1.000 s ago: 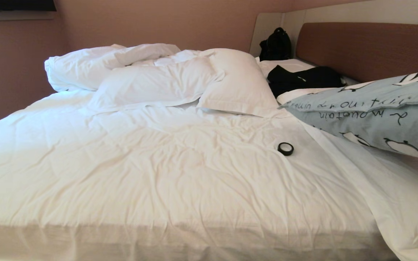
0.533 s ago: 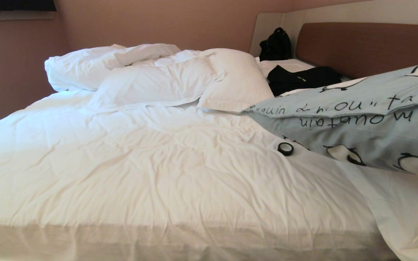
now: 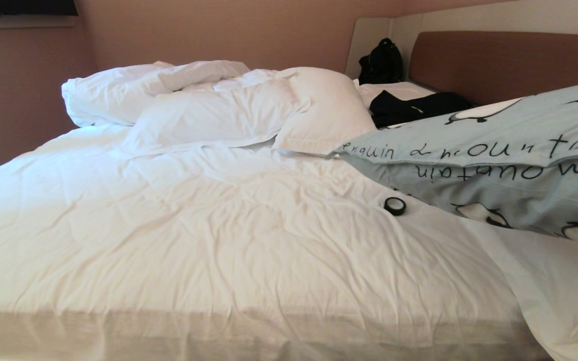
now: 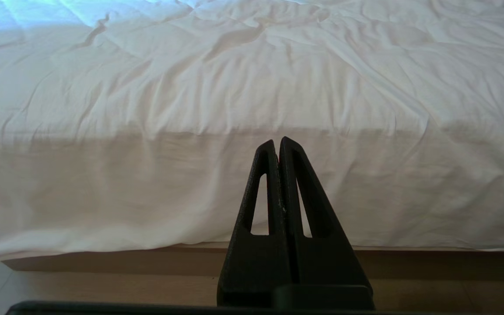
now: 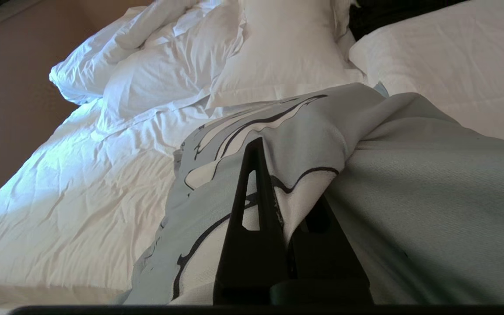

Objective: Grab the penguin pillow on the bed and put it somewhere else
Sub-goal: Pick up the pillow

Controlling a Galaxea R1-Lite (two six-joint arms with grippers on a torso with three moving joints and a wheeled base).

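Right gripper (image 5: 264,175) clenched on the penguin pillow (image 3: 494,150), pale blue-grey fabric pinched between the black fingers (image 5: 252,210) and draped over the far finger. Pillow held out past the fingertips toward the middle of the bed (image 3: 193,240), printed face with dark lettering and penguin figures turned up, leading corner just over the white duvet (image 3: 219,225) and close by the flanged white pillow (image 3: 324,115). Just beneath the pillow's lower edge, a small black tape roll (image 3: 395,205) lying on the duvet. Beyond the held pillow, dark clothing (image 3: 414,108) and a black bag (image 3: 382,62) against the brown headboard (image 3: 510,62). Farther ahead of the right gripper, bunched white bedding (image 3: 133,90). Left gripper (image 4: 277,146) clamped shut on nothing, low beside the mattress edge, fingertips pointing at the hanging sheet (image 4: 147,188), wooden floor (image 4: 103,284) below it.
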